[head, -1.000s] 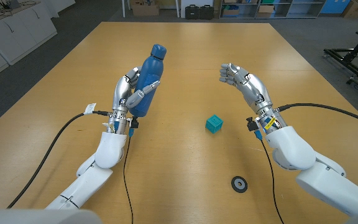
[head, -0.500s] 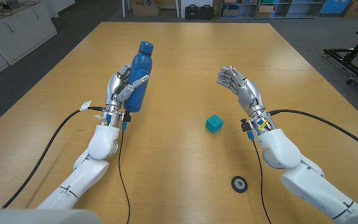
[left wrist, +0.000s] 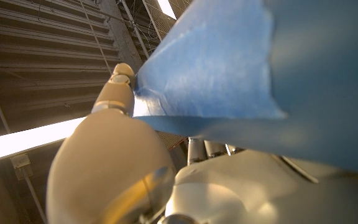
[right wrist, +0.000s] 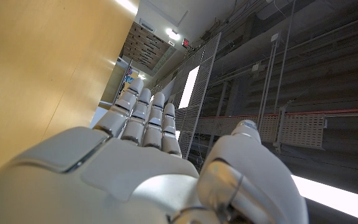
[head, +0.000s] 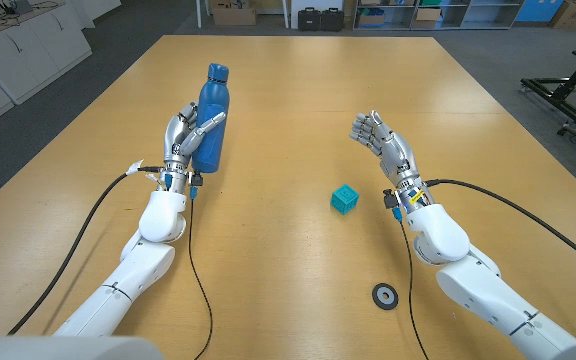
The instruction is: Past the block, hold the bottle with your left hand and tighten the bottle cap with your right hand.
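- Bottle [head: 210,115]: blue, with its blue cap [head: 216,72] on top. It is held upright above the worktop [head: 288,260], on the robot's left side, well apart from the block. Its long axis goes up and down, and the cap end points up.
- Left hand [head: 186,135]: it grips the lower half of the bottle. The fingers [head: 211,124] are wrapped around the body from the near side. In the left wrist view the blue wall of the bottle [left wrist: 241,68] lies directly against the hand [left wrist: 166,180].
- Right hand [head: 378,138]: it holds nothing and hangs above the worktop on the right side, beyond the block. The fingers [head: 361,125] are together and a little curved, and they point toward the bottle. In the right wrist view the fingers [right wrist: 145,118] lie side by side, almost straight, with the thumb apart from them.
- Block [head: 344,198]: a small teal cube on the worktop, between the two arms and nearer to the right one.
- Small black ring [head: 385,295]: it lies flat on the worktop beside the right forearm.
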You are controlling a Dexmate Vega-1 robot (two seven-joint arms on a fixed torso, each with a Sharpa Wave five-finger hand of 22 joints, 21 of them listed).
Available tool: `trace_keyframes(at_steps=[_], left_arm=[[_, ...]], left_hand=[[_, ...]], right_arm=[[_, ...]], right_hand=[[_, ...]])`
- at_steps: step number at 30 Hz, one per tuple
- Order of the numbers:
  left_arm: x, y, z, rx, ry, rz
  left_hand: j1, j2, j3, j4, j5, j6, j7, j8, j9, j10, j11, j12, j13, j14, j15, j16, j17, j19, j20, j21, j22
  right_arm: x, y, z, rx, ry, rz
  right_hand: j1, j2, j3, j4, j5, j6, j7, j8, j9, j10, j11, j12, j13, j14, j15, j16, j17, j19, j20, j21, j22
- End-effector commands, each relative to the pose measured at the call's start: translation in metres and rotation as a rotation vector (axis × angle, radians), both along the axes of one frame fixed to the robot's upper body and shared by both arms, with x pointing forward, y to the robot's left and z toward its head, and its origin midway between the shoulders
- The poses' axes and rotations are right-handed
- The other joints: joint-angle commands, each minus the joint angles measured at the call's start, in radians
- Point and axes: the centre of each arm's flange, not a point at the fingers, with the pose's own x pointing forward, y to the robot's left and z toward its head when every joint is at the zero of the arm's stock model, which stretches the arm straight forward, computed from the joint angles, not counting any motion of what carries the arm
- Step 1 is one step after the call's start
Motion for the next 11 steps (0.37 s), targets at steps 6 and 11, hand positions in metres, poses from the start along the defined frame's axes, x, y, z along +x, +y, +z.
trace_keyframes(at_steps=[6, 11], left_arm=[[0.0154, -0.0058, -0.009, 0.001, 0.058, 0.009], [0.0136, -0.006, -0.0138, 0.002, 0.057, 0.009]], left_hand=[[0.259, 0.288, -0.001, 0.007, 0.008, 0.311, -0.214, 0.007, 0.001, 0.183, -0.178, 0.002, 0.003, 0.013, -0.144, -0.005, 0.001, -0.007, -0.123, 0.004, 0.002], [0.258, 0.289, -0.002, 0.007, 0.008, 0.309, -0.214, 0.006, 0.001, 0.184, -0.178, 0.002, 0.004, 0.014, -0.144, -0.005, 0.001, -0.007, -0.123, 0.004, 0.002]], right_arm=[[0.0195, -0.012, -0.0028, 0.004, 0.032, 0.02], [0.0161, -0.011, -0.0035, 0.006, 0.034, 0.011]], right_hand=[[-0.015, 0.002, -0.005, 0.009, 0.003, 0.012, 0.003, 0.0, 0.0, 0.019, 0.002, 0.0, -0.007, 0.008, -0.006, 0.006, -0.004, 0.009, -0.002, 0.002, 0.0], [-0.019, 0.003, -0.006, 0.01, 0.003, 0.02, 0.002, 0.0, -0.001, 0.03, 0.0, 0.001, -0.012, 0.015, -0.009, 0.009, -0.006, 0.018, -0.004, 0.005, -0.001]])
